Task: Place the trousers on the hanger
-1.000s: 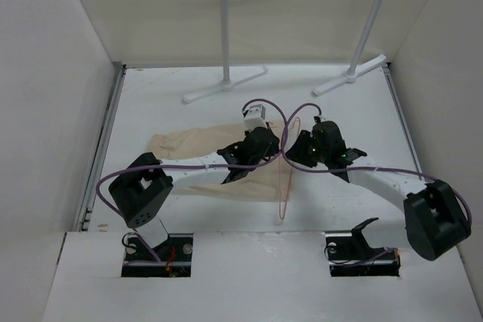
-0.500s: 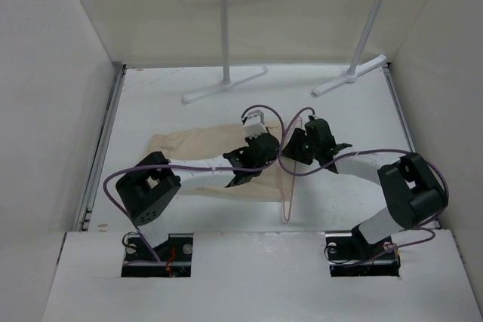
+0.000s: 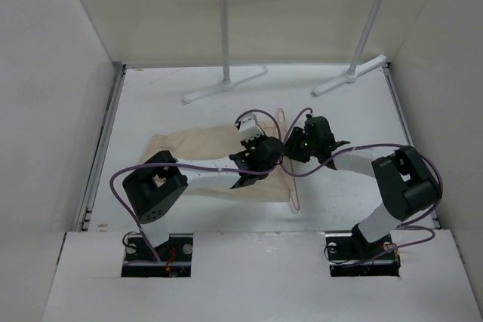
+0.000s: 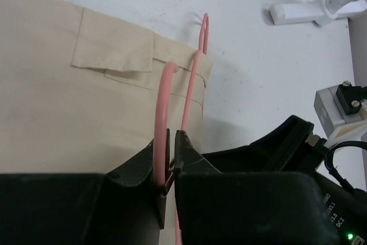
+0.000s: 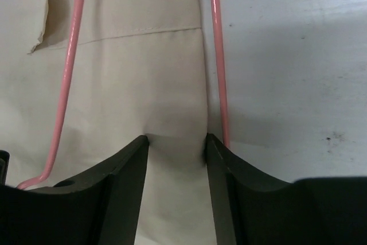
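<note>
The beige trousers (image 3: 192, 143) lie flat on the white table, left of centre. The thin pink hanger (image 3: 293, 186) lies across their right end, hook (image 3: 281, 114) standing up at my left gripper. My left gripper (image 3: 264, 157) is shut on one hanger wire (image 4: 162, 101) over the cloth (image 4: 57, 113). My right gripper (image 3: 292, 148) sits just right of it. In the right wrist view its jaws (image 5: 176, 142) stand partly apart, with the trousers' edge (image 5: 143, 73) bunched between them. One hanger wire (image 5: 67, 78) lies on the cloth and the other (image 5: 218, 55) on the table beside it.
The white tubular rack (image 3: 225, 28) with a silver bar stands at the back, its feet (image 3: 226, 85) on the table; one foot shows in the left wrist view (image 4: 304, 10). White walls close the left, right and back.
Both grippers stayed close together near the trousers' right end. The right arm's elbow swung left and forward. The hanger swung, with its far end moving left and its bottom end right.
</note>
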Controlling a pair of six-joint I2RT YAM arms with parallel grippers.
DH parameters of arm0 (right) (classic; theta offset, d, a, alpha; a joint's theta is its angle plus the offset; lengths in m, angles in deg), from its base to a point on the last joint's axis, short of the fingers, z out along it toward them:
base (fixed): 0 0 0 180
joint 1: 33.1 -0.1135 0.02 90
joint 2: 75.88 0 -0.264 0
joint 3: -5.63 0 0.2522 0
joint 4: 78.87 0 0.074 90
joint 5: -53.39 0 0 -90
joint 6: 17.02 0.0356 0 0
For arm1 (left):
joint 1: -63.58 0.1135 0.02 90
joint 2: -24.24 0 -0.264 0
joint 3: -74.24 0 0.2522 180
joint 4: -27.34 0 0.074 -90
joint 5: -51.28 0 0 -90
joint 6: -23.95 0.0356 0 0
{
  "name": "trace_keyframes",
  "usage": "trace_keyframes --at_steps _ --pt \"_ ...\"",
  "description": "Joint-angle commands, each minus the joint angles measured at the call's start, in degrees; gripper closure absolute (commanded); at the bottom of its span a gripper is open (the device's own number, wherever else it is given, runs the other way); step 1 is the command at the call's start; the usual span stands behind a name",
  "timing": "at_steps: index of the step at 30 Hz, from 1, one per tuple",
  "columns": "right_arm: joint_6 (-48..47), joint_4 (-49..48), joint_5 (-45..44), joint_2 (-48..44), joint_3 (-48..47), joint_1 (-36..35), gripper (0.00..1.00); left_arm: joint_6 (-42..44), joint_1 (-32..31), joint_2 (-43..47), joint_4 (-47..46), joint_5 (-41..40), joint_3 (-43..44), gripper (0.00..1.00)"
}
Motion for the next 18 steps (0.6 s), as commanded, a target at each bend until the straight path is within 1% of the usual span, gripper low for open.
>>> trace_keyframes --at_steps 1,3,5,7,10,14,18 --pt "2.0 -5.8 5.3 0.8 -0.1 1.0 0.54 1.0 -1.2 -0.7 4.3 -6.3 0.1 1.00" --pt "3.0 -6.7 6.9 0.6 0.8 2.2 0.64 0.9 -1.1 -1.5 4.2 -6.1 0.4 1.00" --pt "3.7 -7.4 8.8 0.1 1.2 3.7 0.77 0.9 -1.3 -2.1 4.1 -6.1 0.6 1.00" --pt "4.5 -7.4 9.6 -0.7 1.2 4.6 0.84 0.9 -1.7 -2.1 4.0 -5.9 0.5 1.00" --pt "5.9 -7.3 10.1 -1.7 0.8 5.4 0.90 1.2 -1.9 -2.1 4.1 -4.8 -0.1 1.00" --pt "7.8 -7.2 10.3 -4.4 1.0 7.2 0.93 1.8 -1.1 -0.5 3.8 -2.1 -3.0 1.00" --pt "8.5 -5.9 10.7 -6.9 0.0 9.5 0.93 4.0 0.0 2.2 3.3 0.6 -7.5 1.00"
